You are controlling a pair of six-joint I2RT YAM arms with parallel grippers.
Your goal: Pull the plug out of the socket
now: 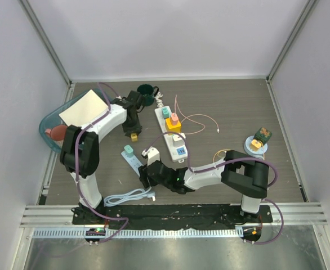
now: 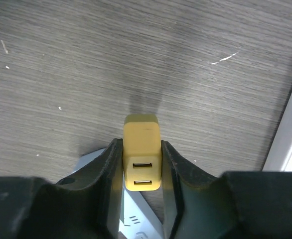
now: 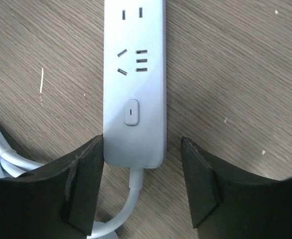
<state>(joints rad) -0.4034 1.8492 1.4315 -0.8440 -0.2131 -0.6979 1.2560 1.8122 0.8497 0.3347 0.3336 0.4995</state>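
A dark green cup (image 1: 146, 90) stands on the counter (image 1: 227, 107). Left of the cup, a blue bowl (image 1: 42, 130) holds white paper (image 1: 85, 108). Well right of the cup sits a small plate (image 1: 249, 149).

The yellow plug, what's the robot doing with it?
The left gripper is opening around the yellow plug over the table. The plug looks clear of any socket. The right gripper is open, with one finger on each side of the cord end of the pale power strip.
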